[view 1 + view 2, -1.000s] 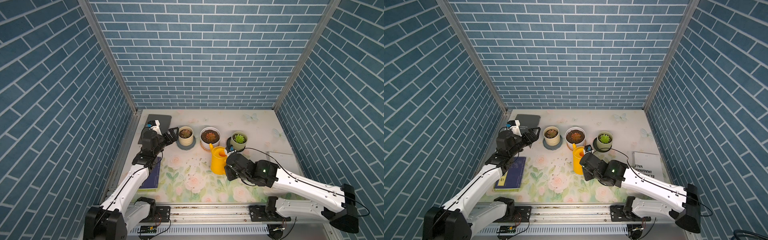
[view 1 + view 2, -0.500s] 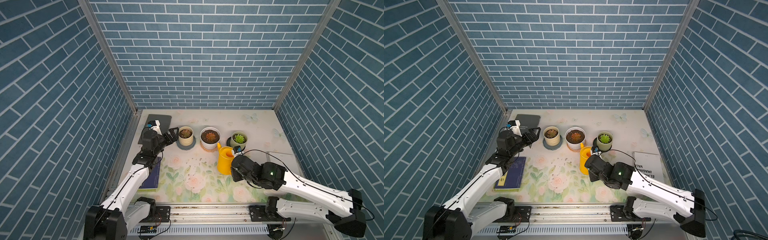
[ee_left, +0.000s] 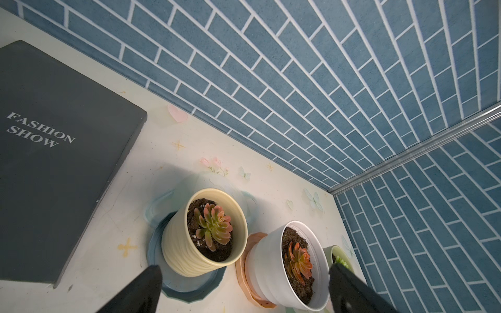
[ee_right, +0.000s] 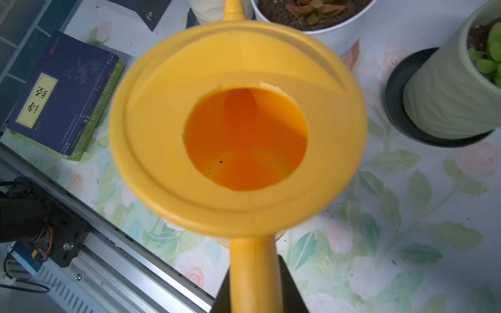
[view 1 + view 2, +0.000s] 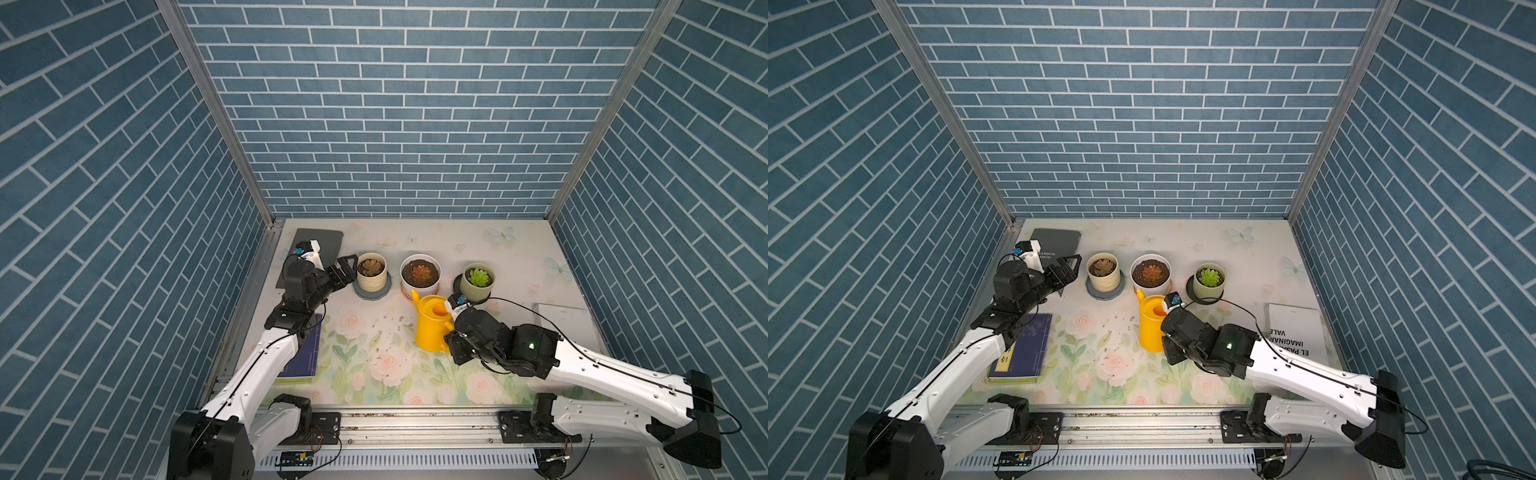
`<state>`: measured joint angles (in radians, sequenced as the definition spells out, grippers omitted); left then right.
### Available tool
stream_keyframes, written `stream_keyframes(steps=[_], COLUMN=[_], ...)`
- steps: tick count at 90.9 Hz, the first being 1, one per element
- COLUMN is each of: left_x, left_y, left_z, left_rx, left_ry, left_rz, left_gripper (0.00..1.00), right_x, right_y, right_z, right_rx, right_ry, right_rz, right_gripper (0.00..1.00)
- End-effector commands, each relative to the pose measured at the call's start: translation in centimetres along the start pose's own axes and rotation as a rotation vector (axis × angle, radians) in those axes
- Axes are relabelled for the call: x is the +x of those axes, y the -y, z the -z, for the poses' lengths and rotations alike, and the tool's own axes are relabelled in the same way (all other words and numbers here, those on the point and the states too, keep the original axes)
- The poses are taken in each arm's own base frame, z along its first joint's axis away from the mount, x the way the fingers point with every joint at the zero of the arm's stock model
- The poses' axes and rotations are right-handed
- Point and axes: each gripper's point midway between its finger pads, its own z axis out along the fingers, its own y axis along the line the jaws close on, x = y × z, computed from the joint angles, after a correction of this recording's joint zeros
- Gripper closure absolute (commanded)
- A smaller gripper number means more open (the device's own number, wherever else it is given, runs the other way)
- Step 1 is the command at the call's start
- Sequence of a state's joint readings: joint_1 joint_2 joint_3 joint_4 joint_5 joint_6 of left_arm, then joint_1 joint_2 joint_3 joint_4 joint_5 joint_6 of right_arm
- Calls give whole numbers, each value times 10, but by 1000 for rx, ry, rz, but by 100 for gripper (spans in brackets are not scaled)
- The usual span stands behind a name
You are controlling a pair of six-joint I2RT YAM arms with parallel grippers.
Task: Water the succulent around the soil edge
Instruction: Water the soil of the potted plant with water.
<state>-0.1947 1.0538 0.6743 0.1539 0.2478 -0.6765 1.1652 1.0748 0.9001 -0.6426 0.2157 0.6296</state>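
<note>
I see the succulent (image 3: 214,226) in its cream ribbed pot (image 3: 179,249) on a grey-blue saucer (image 3: 189,291) on the table (image 5: 457,249). The soil edge (image 3: 193,219) shows as a dark ring inside that pot's rim. My left end effector (image 3: 245,271) hovers just beside the pot, spread wide and gripping nothing. My right end effector (image 4: 256,290) is clamped on the handle of the yellow watering can (image 5: 432,328), which is upright and apart from the pot, its spout (image 5: 414,296) angled towards it.
</note>
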Motion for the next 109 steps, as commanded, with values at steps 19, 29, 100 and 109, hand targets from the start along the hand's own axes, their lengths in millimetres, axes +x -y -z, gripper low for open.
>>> stream_keyframes(steps=[19,29,100,109], left_x=[-1,-1,-1,0], left_y=[1,1,2,2], left_z=[2,1,2,2], left_rx=[6,6,9,9], left_ry=[8,7,8,5], left_rz=[-13,-11,-12,-12], left_gripper=[0,0,0,0], right_x=[-3,10,56,53], right_y=[5,23,105,107], right_z=[0,6,60,65], right_rx=[10,61,310,285], right_ry=[62,59,95,130], right_rz=[-26,-95,-481,-504], right_gripper=[100,100,100,100])
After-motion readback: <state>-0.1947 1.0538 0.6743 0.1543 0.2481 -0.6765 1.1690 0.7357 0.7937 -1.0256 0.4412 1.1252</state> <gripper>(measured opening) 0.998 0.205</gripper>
